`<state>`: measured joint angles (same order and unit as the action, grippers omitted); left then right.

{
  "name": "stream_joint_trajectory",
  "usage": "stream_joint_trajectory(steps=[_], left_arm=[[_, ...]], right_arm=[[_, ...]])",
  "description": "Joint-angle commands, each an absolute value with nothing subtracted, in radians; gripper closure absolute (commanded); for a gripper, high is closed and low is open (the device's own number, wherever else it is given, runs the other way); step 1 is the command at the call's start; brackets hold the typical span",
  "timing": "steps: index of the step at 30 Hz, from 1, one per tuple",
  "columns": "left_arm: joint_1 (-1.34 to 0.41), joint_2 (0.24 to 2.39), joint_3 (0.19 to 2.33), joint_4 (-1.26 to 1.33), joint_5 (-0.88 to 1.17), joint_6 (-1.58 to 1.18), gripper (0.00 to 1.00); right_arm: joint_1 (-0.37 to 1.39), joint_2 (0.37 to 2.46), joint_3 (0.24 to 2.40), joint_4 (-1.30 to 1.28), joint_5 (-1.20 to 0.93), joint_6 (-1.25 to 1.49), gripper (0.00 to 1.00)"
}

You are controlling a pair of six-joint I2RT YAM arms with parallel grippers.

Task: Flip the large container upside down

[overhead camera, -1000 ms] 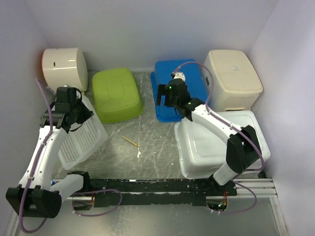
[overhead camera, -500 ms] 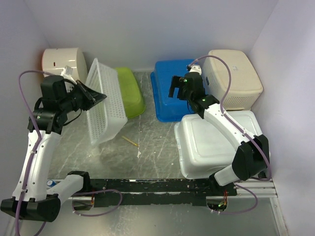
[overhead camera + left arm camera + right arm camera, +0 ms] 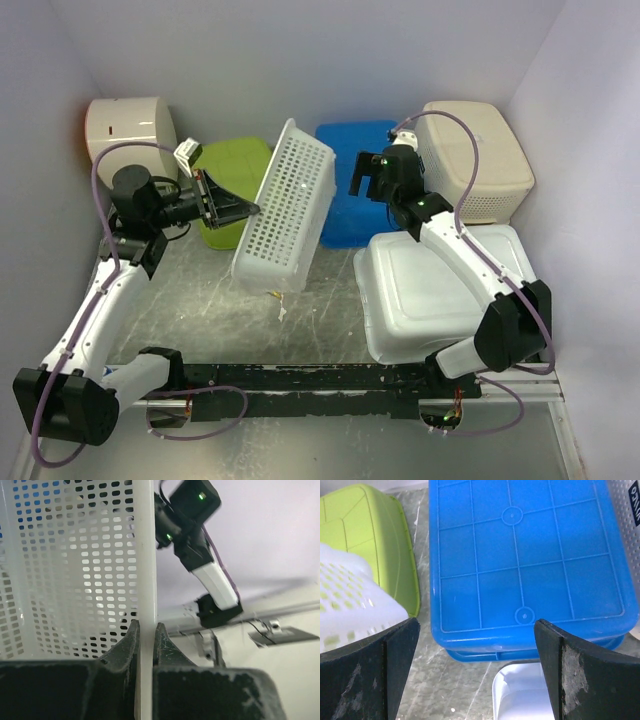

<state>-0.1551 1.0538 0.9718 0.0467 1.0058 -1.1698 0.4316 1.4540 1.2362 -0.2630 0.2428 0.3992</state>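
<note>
1. Glossy white tub: at 4 o'clock on the table [image 3: 200, 300], nearest the arm bases. The right arm crosses over it (which face is uppermost is hard to judge). Only a corner [image 3: 517, 692] shows in the right wrist view.
2. Left gripper [image 3: 235, 210] [image 3: 145, 630]: fingers pinching the rim of the large container, a white perforated basket [image 3: 290, 205] [image 3: 75, 570], which is held off the table at centre and tilted on edge.
3. Right gripper [image 3: 368, 183] [image 3: 476, 622]: fingers spread wide, hovering over the blue tub.
4. Blue tub [image 3: 350, 150] [image 3: 520, 560]: 1 o'clock, ribbed base up, left part hidden by the basket.
5. Green tub [image 3: 225, 160] [image 3: 365, 535]: 11 o'clock, largely covered.
6. Cream bin [image 3: 480, 150]: far corner, 2 o'clock.
</note>
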Motion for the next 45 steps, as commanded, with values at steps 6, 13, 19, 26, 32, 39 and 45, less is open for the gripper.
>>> stream_joint_trajectory(steps=[6, 13, 19, 26, 32, 39, 45], left_arm=[[-0.185, 1.04, 0.895, 0.209, 1.282, -1.272, 0.93], [-0.186, 1.112, 0.942, -0.221, 1.423, -0.993, 0.93], [-0.198, 1.069, 0.748, 0.02, 1.435, -1.28, 0.93], [-0.191, 1.086, 0.598, 0.207, 1.402, -1.54, 0.93], [-0.152, 1.126, 0.588, 0.101, 1.414, -1.464, 0.93], [-0.067, 1.167, 0.61, -0.318, 1.316, -1.135, 0.63], [0.04, 1.283, 0.76, -0.747, 1.182, -0.706, 0.54]], right_arm=[[0.413, 1.413, 1.268, -0.275, 0.257, 0.372, 0.0], [0.413, 1.406, 1.278, -0.289, 0.26, 0.361, 0.0], [0.411, 1.394, 1.268, -0.295, 0.279, 0.342, 0.0], [0.41, 1.4, 1.276, -0.289, 0.269, 0.343, 0.0], [0.411, 1.405, 1.267, -0.287, 0.259, 0.351, 0.0], [0.41, 1.396, 1.259, -0.29, 0.273, 0.339, 0.0], [0.409, 1.404, 1.254, -0.287, 0.236, 0.349, 0.0]])
